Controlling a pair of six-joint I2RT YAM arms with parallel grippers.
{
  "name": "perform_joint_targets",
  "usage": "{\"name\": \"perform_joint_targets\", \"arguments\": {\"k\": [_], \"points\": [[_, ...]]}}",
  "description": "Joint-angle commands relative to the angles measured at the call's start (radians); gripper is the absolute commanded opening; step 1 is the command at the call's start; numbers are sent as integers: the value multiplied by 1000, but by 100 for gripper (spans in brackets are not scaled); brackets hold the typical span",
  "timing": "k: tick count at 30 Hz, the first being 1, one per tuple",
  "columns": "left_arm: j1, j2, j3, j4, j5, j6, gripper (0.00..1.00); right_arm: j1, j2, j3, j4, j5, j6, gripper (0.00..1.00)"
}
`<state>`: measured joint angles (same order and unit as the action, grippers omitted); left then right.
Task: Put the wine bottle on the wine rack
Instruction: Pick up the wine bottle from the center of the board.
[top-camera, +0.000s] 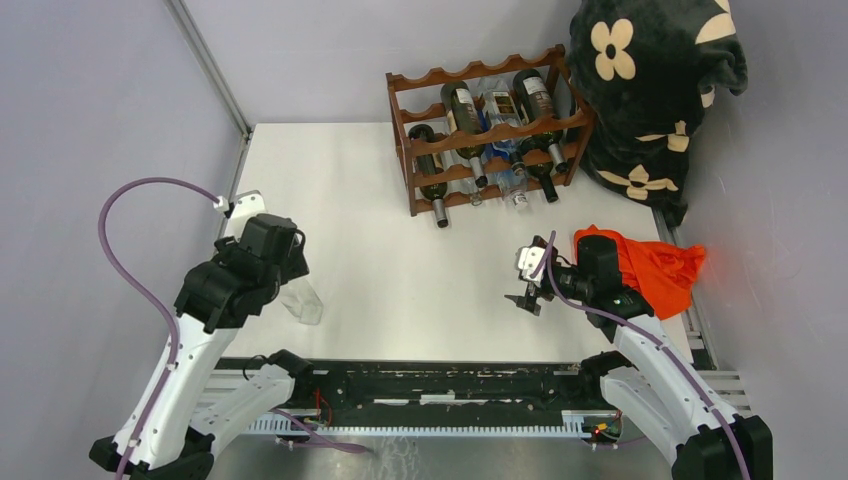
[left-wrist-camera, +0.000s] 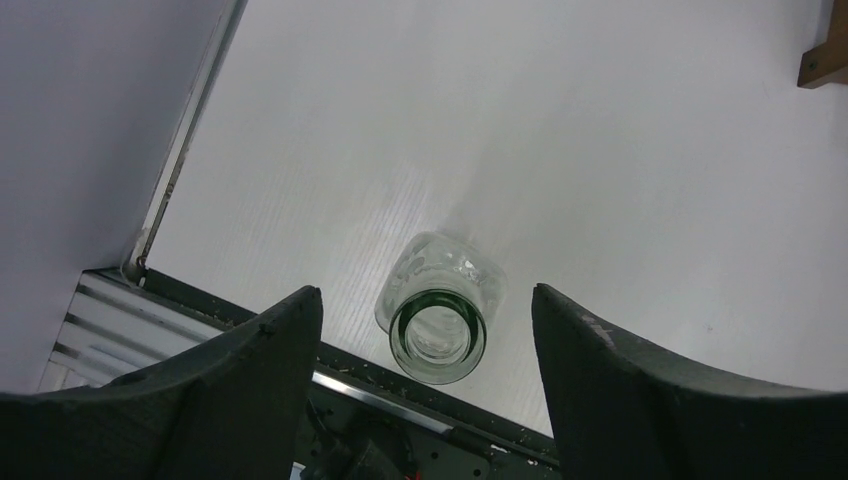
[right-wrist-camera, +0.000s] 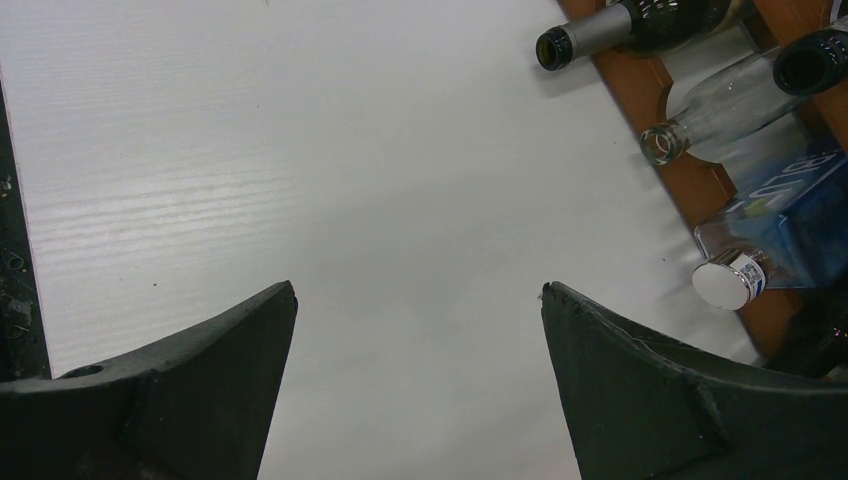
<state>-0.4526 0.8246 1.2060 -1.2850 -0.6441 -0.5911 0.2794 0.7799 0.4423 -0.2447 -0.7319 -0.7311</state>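
The wine bottle (left-wrist-camera: 438, 308) stands upright, well apart from the wine rack (top-camera: 490, 130), between the left gripper's (left-wrist-camera: 425, 292) spread, untouching jaws, where an off-centre squeeze could topple it, while the right gripper (right-wrist-camera: 418, 288) gapes empty.

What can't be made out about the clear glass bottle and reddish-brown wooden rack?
Clear glass bottle: left wrist view looks down its mouth, hiding its length; in top view the left arm covers part.
Reddish-brown wooden rack: cut by the right edge in both wrist views.
Racked bottles: labels too small, top view.
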Motion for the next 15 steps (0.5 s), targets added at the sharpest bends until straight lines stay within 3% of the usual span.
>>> {"name": "perform_joint_targets", "arguments": {"k": [1,4,8,12,15], "points": [[6,-10,-32,25,4,-71,81,2,-2,-2,33,-9,-11,98],[6,0,-53,40,19,-74,73,2,-2,-2,32,-8,-11,98],[6,2,-52,44,18,-76,52,2,-1,-1,33,-6,-13,98],[5,3,-45,44,20,-71,47,2,-2,-2,31,-6,-13,98],[6,6,-41,46,28,-55,28,2,-1,-2,31,-6,-13,98]]}}
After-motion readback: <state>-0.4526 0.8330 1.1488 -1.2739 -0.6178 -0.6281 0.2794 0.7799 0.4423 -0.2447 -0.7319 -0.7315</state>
